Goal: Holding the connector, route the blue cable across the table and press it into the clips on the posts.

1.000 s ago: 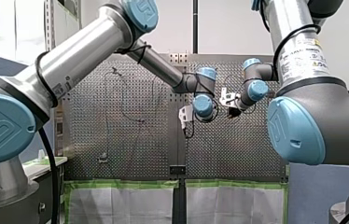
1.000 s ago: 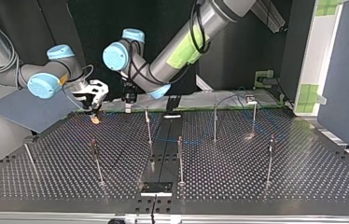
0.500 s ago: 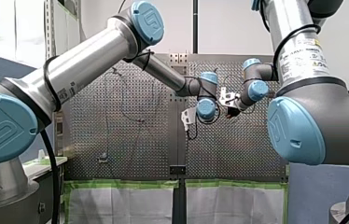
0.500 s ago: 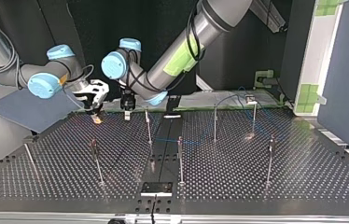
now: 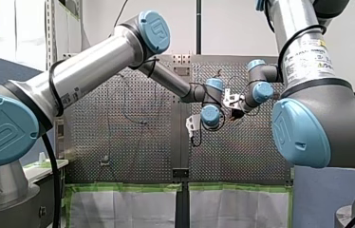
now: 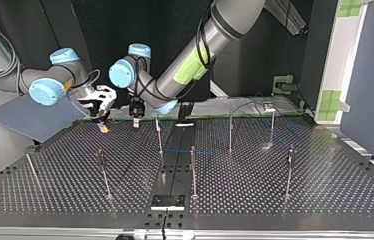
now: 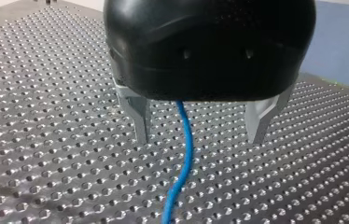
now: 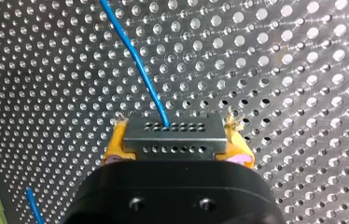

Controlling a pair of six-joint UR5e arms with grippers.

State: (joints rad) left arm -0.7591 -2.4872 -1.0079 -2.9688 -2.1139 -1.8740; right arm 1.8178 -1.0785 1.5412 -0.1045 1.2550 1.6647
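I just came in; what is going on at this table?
My right gripper holds the connector between its yellow pads, and the blue cable runs out of it over the table. My left gripper is open, with the cable passing between its metal fingers, touching neither.

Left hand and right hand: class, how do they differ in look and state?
The left hand has metal fingers; the right hand has yellow pads. The left hand is open, gripping nothing; the right hand is shut on the connector. Both have the blue cable by them.
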